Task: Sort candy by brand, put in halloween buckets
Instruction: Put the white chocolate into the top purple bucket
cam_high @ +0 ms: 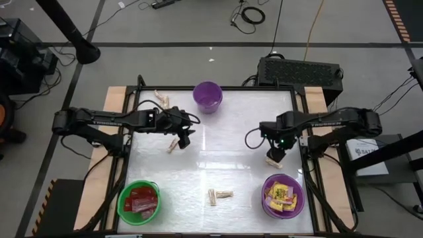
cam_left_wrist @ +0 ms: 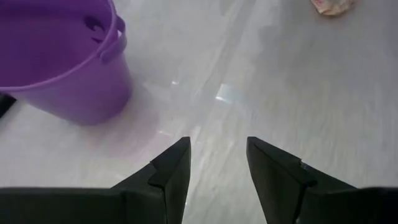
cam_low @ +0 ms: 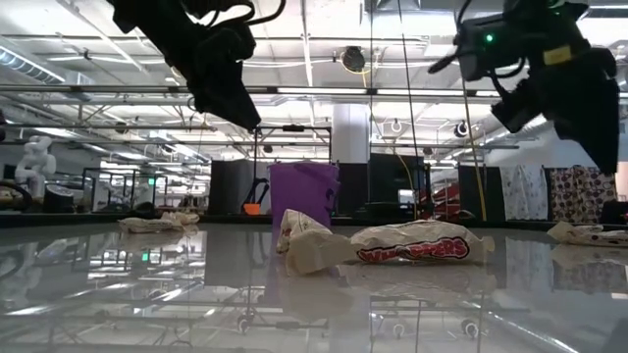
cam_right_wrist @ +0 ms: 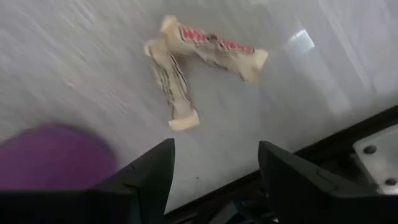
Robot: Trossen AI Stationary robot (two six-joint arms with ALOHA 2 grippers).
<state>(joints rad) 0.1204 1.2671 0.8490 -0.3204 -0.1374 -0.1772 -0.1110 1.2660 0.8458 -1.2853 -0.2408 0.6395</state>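
While both end effectors hang open, two tan candies form a V.

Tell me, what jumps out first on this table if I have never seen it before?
Three bright buckets stand out on the white table: a green bucket of red packets at the near left corner, a purple bucket of yellow packets at the near right, and an empty-looking purple bucket at the far middle. Two tan wrapped candies lie between the near buckets. The left hand and right hand hover open above the table.
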